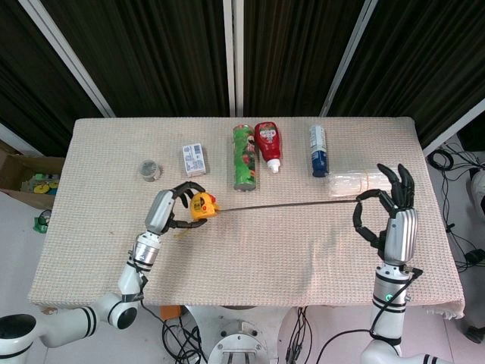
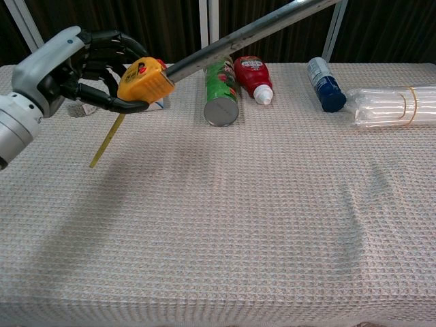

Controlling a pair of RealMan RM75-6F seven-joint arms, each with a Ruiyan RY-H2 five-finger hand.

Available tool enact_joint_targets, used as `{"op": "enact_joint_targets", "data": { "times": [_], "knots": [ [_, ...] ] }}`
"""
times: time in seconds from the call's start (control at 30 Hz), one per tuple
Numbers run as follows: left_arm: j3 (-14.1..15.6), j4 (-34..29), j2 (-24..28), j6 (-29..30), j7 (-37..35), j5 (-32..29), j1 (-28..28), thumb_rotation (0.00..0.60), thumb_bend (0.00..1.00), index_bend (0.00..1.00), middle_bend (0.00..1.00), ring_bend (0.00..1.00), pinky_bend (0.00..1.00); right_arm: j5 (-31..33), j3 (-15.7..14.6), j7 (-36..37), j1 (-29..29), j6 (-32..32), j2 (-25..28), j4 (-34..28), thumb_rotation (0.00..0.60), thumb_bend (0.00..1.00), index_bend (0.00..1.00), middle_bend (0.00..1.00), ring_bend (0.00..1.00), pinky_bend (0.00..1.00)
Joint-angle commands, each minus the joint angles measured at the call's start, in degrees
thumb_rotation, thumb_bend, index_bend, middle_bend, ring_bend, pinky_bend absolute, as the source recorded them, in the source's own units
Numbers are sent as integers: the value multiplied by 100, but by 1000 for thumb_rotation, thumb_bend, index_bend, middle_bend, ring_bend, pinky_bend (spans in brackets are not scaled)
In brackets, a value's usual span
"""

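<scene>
Our left robot hand (image 1: 168,209) grips the yellow tape measure (image 1: 201,205) above the bench (image 1: 250,250); our right robot hand (image 1: 388,216) pinches the blade's tip (image 1: 356,200), the blade (image 1: 288,205) stretched between them. We judge the case light, hard and easy to hold around its body — the thin steel blade is springy, sharp-edged and prone to buckling or snapping back. The woven cloth gives grip. Beyond lie a can (image 1: 244,157), bottles and a straw bundle (image 1: 364,180) — dark curtains behind.
</scene>
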Motion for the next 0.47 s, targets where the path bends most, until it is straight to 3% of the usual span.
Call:
{"op": "enact_joint_targets", "data": {
  "times": [0.03, 0.47],
  "knots": [
    [85, 27, 105, 102, -179, 36, 130, 600, 336, 591, 575, 541, 619, 58, -26, 215, -142, 50, 197, -74, 600, 487, 741, 188, 0, 0],
    [327, 6, 218, 298, -262, 285, 313, 600, 340, 601, 584, 550, 628, 62, 59, 589, -237, 208, 317, -80, 600, 487, 755, 191, 0, 0]
  ]
}}
